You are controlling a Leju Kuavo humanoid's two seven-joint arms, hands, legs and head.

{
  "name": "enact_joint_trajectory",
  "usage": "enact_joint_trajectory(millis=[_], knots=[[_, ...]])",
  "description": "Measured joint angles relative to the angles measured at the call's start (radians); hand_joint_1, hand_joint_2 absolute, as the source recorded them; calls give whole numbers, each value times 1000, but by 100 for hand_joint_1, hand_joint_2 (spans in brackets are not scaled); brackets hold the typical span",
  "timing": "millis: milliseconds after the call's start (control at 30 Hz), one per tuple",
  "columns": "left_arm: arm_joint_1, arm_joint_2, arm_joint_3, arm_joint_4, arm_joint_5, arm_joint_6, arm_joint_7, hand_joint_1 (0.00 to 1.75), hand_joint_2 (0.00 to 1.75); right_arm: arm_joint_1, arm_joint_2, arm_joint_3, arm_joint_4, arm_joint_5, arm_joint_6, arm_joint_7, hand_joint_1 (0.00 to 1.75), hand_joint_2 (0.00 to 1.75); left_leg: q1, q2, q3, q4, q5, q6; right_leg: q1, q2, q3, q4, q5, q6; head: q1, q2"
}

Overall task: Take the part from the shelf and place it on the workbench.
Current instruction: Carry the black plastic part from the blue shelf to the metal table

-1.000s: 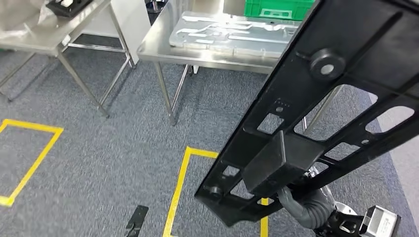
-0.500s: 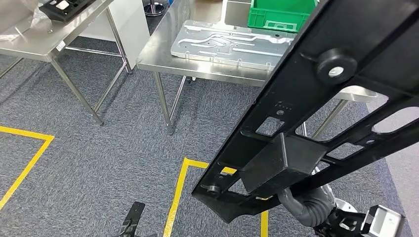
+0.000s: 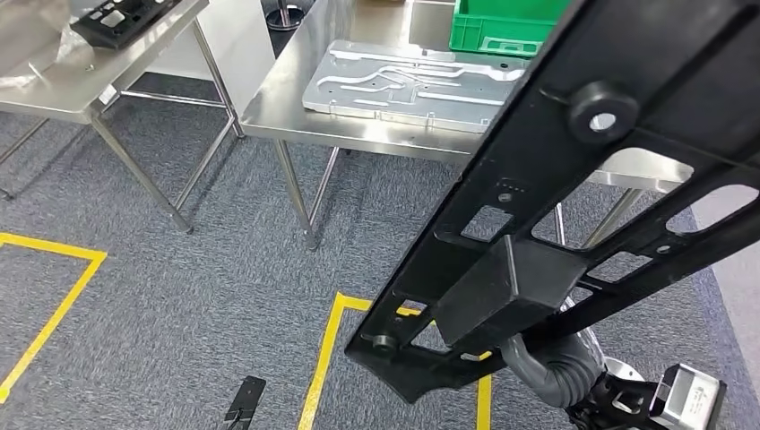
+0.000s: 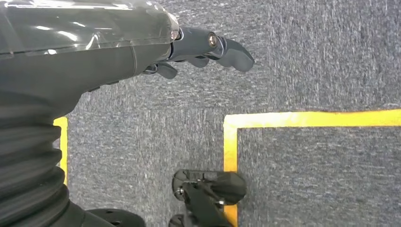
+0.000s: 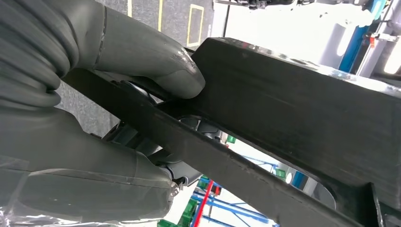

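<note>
Head view: long black plastic frame part (image 3: 574, 206) held aloft, slanting over grey carpet, lower end clamped by right hand (image 3: 547, 372) just beneath it. Steel bench (image 3: 296, 112) beyond the part, now nearer and shifted as the camera advanced. Carrying stage, likely; placing not yet done. Left hand (image 4: 208, 49) empty, fingers apart, hanging over carpet.

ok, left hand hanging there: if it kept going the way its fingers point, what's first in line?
Probably just the grey carpet floor. The left hand holds nothing, and past its fingers the wrist view has bare carpet, with the yellow tape line off to one side. Depth is unclear.
</note>
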Motion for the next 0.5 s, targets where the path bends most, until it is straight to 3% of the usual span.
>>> enact_joint_trajectory(millis=[33, 67, 133, 167, 200, 300, 333, 400, 433, 500], knots=[[2, 0, 0, 0, -1, 0, 0, 0, 175, 0, 2, 0, 0, 0, -1, 1, 175, 175, 1, 1, -22, 20, 12, -1, 0, 1, 11, 0, -10, 1, 0, 0], [4, 0, 0, 0, -3, 0, 0, 0, 175, 1, 3, 0, 0, 0, -2, 3, 175, 175, 2, 1, -24, 0, 45, -1, 0, 2, 25, 0, -21, 2, 0, 0], [6, 1, 0, 0, -4, 0, 0, 0, 175, 1, 7, 0, 0, 0, -2, 5, 175, 175, 2, 2, 18, -123, 131, 5, 0, 3, 56, -1, -47, 8, 0, 0], [6, 2, 1, 0, -4, 0, 0, 0, 175, 1, 8, 0, 0, 0, -2, 6, 175, 175, -1, 2, 44, -180, 155, 7, 1, 3, 68, -1, -59, 14, 0, 0], [6, 3, 1, 0, -4, 1, 0, 0, 175, 2, 9, 0, 0, 0, -2, 6, 175, 175, -3, 3, 62, -217, 160, 12, 2, 3, 76, -3, -69, 20, 0, 0], [6, 3, 2, 1, -4, 4, -3, 0, 175, 4, 11, 1, -1, 0, 2, 8, 175, 175, -6, 1, 85, -244, 128, 31, 3, 2, 84, 3, -69, 41, 0, 0], [6, 3, 3, 1, -3, 5, -5, 0, 175, 4, 11, 2, -1, 0, 3, 8, 175, 175, -5, 0, 95, -252, 122, 38, 2, 2, 73, 31, -58, 47, 0, 0], [7, 3, 4, 1, -3, 7, -7, 0, 175, 3, 12, 2, 0, -1, 4, 7, 175, 175, -1, -1, 121, -265, 109, 48, 0, 2, 7, 139, -48, 56, 1, 0], [7, 4, 5, 1, -3, 7, -8, 0, 175, 4, 12, 2, 0, -1, 5, 7, 175, 175, -1, -1, 133, -270, 101, 51, 0, 2, -41, 203, -62, 58, 1, 0], [9, 4, 7, 1, -4, 7, -8, 0, 175, 7, 12, 2, 2, -1, 6, 7, 175, 175, -1, -3, 158, -273, 81, 52, 0, 2, -131, 290, -120, 61, 1, 0]])
